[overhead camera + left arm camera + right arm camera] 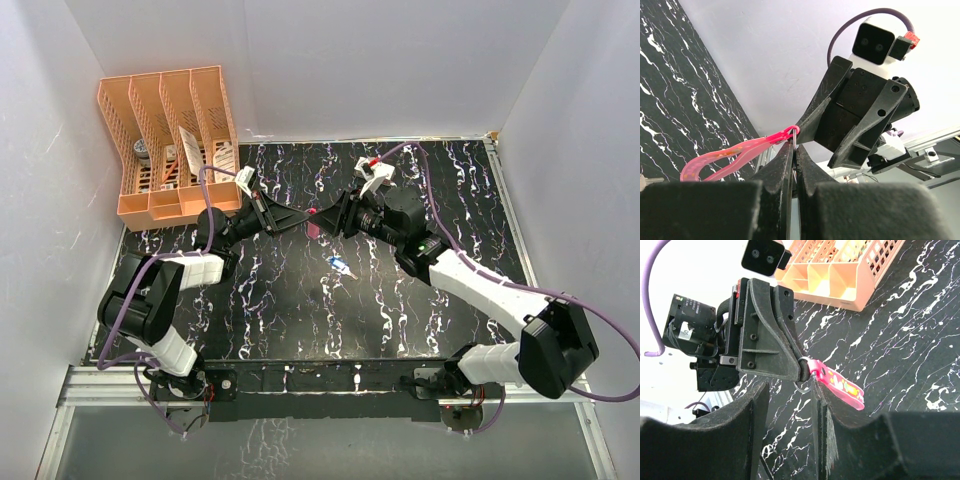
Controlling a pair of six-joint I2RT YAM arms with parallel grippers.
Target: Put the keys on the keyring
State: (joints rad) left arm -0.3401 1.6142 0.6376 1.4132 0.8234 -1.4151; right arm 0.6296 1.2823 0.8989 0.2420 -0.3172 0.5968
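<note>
Keyring [795,131], pink key [725,157] dangling off it, is sitting pinched in the closed left gripper [794,146], between the half-parted right gripper's [789,391] fingertips, which should be closing gently, squarely on the wire, while the blue key [342,265] is lying below both.

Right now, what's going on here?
The left gripper is shut on a small ring, held above the table, with the pink key hanging from it. The right gripper, jaws apart, is at the ring from the other side. The blue key lies on the table, not yet on.
</note>
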